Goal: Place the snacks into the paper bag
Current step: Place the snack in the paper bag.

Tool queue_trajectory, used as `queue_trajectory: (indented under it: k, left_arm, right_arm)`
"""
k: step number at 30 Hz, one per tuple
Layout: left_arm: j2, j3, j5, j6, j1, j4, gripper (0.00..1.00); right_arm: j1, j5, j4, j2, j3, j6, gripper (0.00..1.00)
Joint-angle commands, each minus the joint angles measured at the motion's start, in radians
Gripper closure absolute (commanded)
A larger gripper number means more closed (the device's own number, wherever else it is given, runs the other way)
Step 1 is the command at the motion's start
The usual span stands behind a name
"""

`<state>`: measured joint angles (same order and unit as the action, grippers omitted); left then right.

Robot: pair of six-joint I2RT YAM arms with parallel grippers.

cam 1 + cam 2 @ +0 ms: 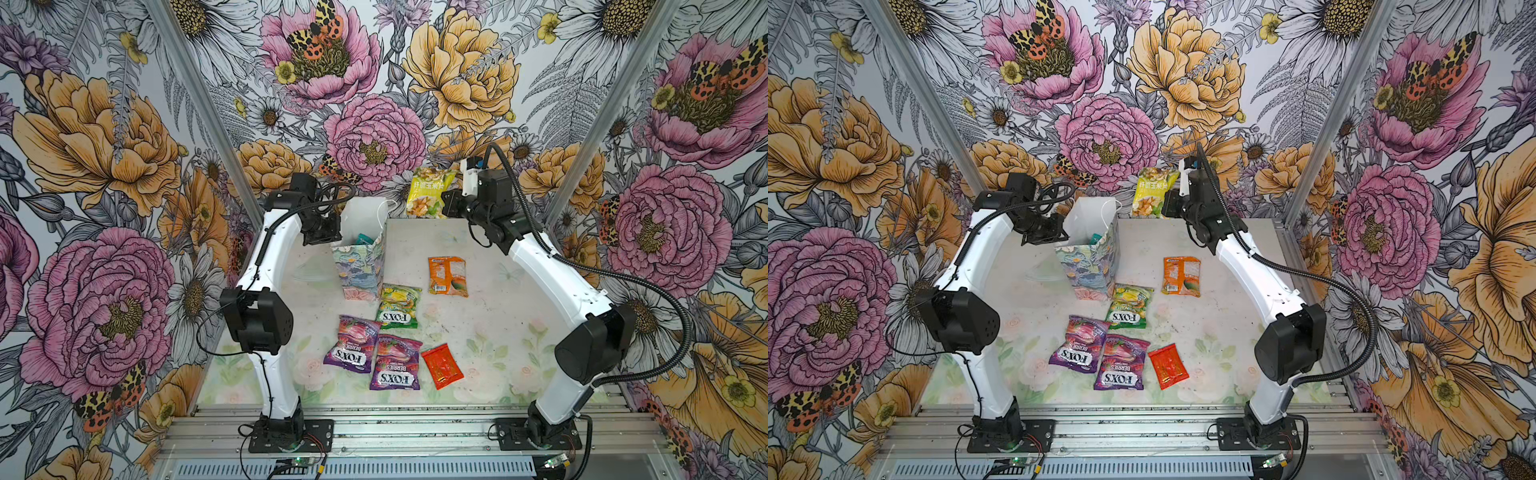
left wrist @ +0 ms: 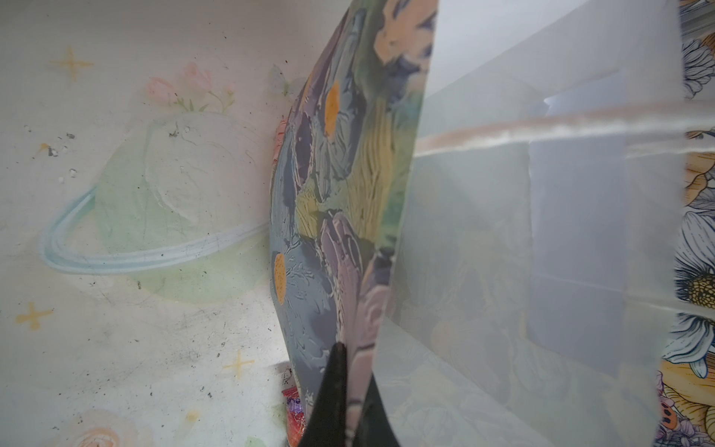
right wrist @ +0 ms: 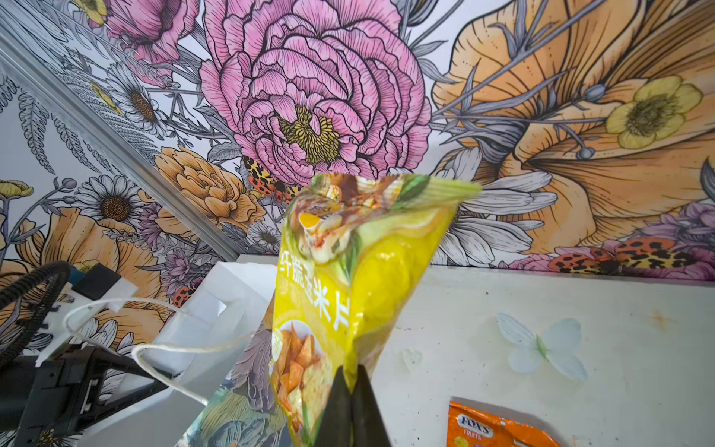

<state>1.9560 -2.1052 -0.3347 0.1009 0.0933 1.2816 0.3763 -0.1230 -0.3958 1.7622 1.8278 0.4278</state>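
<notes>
White tabletop; bag upright on it, wall pinched by left hand. Yellow packet pinched in right hand, aloft beside the bag. Loading step, seemingly: next, over the mouth, clear of the cord, then release. Loose in front: orange, green, purple pair, red; teal inside.

I saw the paper bag standing upright and open, maybe a teal packet inside. The yellow packet hung in the air beside it. The orange packet, green FOX'S packet, two purple FOX'S packets and red packet lay flat nearby.
</notes>
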Motion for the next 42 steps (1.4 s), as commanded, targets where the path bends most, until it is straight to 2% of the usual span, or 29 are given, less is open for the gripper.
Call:
queue_trajectory:
  k: [1,15,24,33,42]
  left_arm:
    - [-0.043,0.011,-0.034,-0.01,-0.004,0.003,1.0]
    - [-0.049,0.011,-0.037,-0.01,-0.002,0.003,1.0]
    - [-0.051,0.011,-0.044,-0.01,-0.009,0.003,1.0]
    - [-0.055,0.011,-0.045,-0.01,-0.012,0.004,1.0]
    - [-0.058,0.009,-0.05,-0.009,-0.019,0.003,1.0]
  right_arm:
    - [0.016,0.023,-0.005,0.049,0.097,-0.037,1.0]
    - [0.112,0.02,-0.075,0.326,0.551,-0.092,1.0]
    - [0.169,-0.01,-0.075,0.473,0.743,-0.09,1.0]
    - [0.209,-0.012,-0.075,0.516,0.758,-0.086,1.0]
    - [0.217,0.043,-0.075,0.441,0.629,-0.086,1.0]
